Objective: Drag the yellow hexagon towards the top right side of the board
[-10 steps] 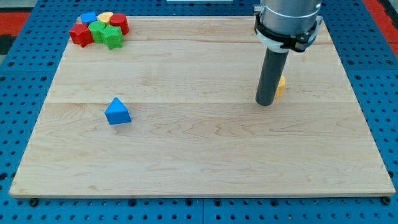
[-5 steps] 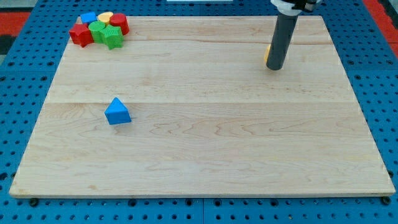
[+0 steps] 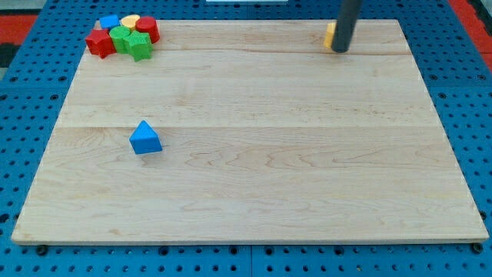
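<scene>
My tip (image 3: 340, 51) rests on the wooden board (image 3: 254, 185) near its top right edge; it is a plain rod, gripping nothing. The yellow hexagon (image 3: 329, 35) sits just left of the rod, mostly hidden, apparently touching. The blue triangular block (image 3: 144, 138) lies well apart, left of centre.

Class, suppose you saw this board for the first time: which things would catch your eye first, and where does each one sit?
The dark rod near the view's top right stands out, my tip touching a yellow block mostly hidden behind it, so its shape is unclear. Next comes the tight cluster of red, green, blue and yellow blocks in the top left corner. A lone blue triangle sits left of the board's centre.
</scene>
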{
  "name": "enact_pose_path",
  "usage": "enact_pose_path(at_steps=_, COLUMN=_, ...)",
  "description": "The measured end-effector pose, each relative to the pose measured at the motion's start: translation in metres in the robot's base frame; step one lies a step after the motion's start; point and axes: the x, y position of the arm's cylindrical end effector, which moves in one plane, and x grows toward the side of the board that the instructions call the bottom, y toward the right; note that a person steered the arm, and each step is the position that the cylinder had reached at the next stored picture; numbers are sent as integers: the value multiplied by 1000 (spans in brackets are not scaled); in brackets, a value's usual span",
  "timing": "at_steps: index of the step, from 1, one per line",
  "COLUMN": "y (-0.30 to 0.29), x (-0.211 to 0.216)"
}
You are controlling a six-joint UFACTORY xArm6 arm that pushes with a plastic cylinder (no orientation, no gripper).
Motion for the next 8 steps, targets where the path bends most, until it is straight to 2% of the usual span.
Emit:
enact_pose_path(at_steps=1, y=-17, x=-9)
enact_pose_path(at_steps=3, y=45, x=-22)
enact_pose_path(at_steps=4, y=46, x=-26)
enact_pose_path(at_steps=5, y=15, x=-26)
enact_pose_path(at_steps=7, y=23, x=-29)
enact_pose_path(at_steps=8, y=12, x=-5)
